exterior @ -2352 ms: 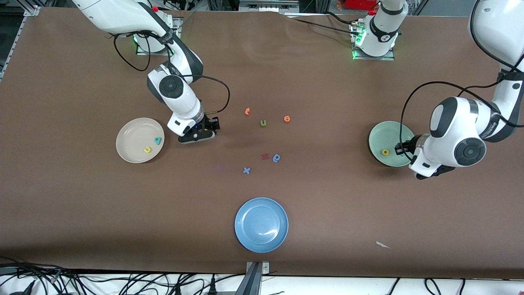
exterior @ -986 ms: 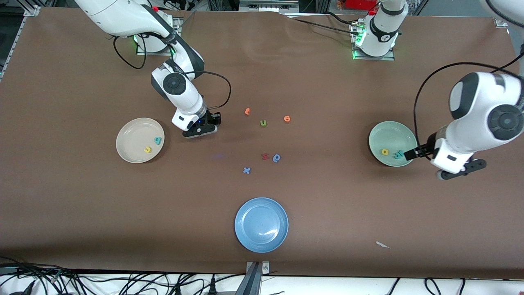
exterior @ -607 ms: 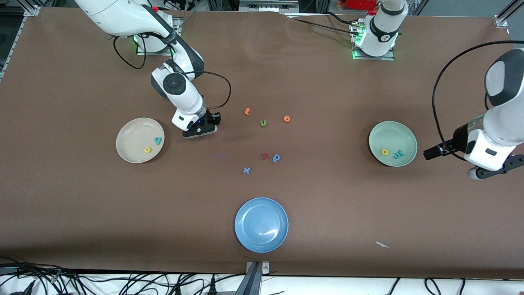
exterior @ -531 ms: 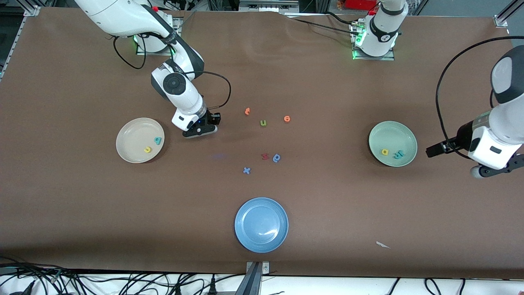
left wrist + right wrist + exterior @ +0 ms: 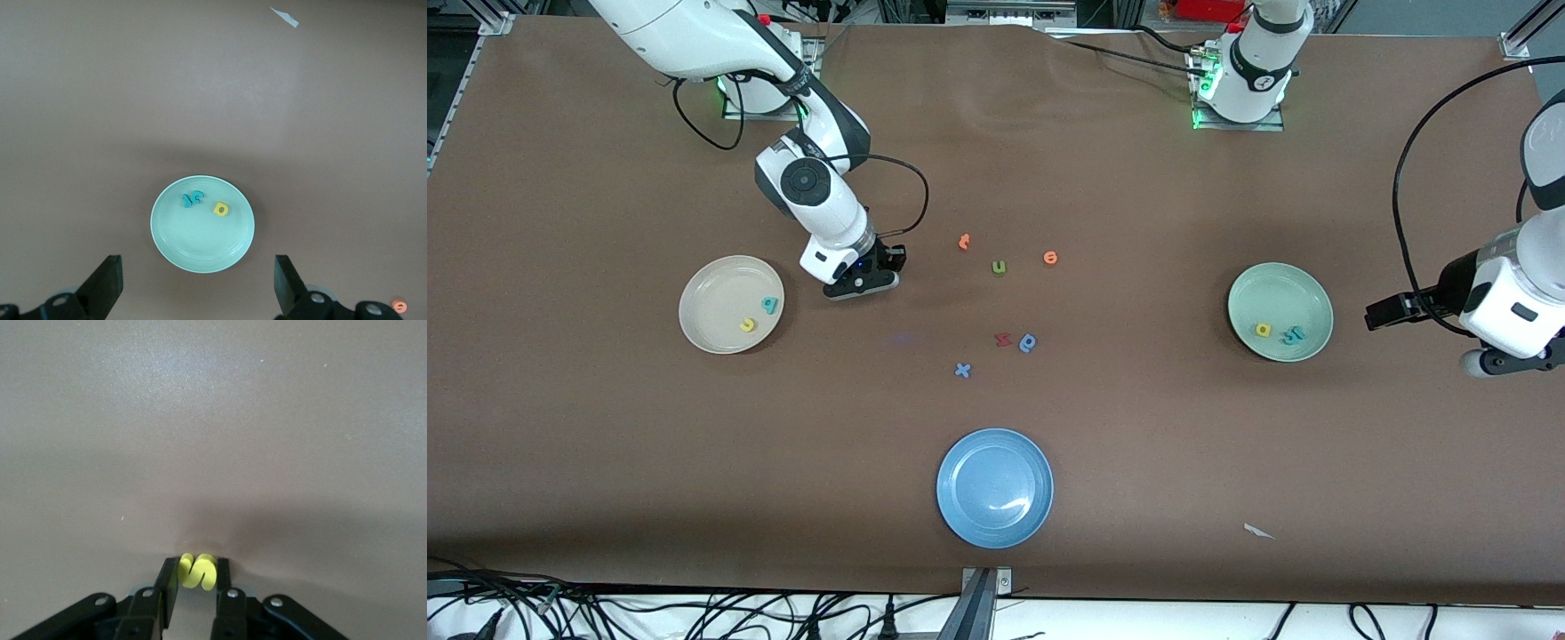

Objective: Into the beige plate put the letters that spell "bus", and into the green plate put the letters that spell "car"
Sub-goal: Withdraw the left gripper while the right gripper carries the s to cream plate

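Observation:
The beige plate [image 5: 713, 298] holds a yellow u [image 5: 748, 325] and a teal b [image 5: 769, 305]. Beside it, toward the table's middle, my right gripper [image 5: 864, 281] is low at the table. In the right wrist view that gripper [image 5: 197, 568] is shut on the yellow s [image 5: 198, 571], which lies flat between its fingers. The green plate [image 5: 1280, 293] holds a yellow a [image 5: 1263, 330] and two teal-blue letters [image 5: 1292, 335], the c [image 5: 198, 196] and the r [image 5: 187, 200]. My left gripper [image 5: 1385, 314] hangs open and empty, just off the green plate [image 5: 200, 243] toward the left arm's end.
Loose letters lie mid-table: two orange ones [image 5: 964, 241] [image 5: 1050, 258], a green u [image 5: 999, 267], a red one [image 5: 1002, 339], a darker blue rounded one [image 5: 1028, 342] and a blue x [image 5: 962, 370]. A blue plate [image 5: 994, 487] and a white scrap [image 5: 1258, 532] sit nearer the front camera.
My right gripper has shut on the yellow s. My left arm has drawn back from over the green plate toward its own end of the table, leaving the teal-blue letters there.

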Action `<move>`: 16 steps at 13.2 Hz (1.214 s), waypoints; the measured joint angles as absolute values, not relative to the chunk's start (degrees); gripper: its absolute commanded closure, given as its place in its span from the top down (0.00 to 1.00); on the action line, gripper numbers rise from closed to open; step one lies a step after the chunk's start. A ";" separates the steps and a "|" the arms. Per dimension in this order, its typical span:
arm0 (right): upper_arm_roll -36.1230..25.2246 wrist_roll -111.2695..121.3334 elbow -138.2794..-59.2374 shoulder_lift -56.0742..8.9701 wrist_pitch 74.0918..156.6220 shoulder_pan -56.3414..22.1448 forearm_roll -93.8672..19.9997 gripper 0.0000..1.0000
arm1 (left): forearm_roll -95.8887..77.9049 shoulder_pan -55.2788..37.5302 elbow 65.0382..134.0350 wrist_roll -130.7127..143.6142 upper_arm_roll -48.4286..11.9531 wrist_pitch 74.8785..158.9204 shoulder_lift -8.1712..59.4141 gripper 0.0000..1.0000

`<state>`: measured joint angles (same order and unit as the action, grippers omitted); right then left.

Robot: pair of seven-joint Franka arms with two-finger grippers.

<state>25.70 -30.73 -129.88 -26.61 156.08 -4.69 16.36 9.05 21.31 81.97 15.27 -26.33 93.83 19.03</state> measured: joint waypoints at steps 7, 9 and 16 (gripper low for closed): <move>25.26 -28.83 -129.19 -23.01 151.70 -4.49 16.95 0.16 | 3.26 5.32 81.02 9.47 -6.78 93.77 17.50 1.00; 25.10 -25.50 -129.08 -19.37 147.31 -3.48 16.95 0.17 | 3.26 5.33 81.01 7.22 -6.66 93.72 16.88 1.00; 23.09 -2.29 -129.11 -14.53 139.01 8.47 16.96 0.18 | 3.24 4.42 81.01 4.46 -6.74 93.59 16.48 1.00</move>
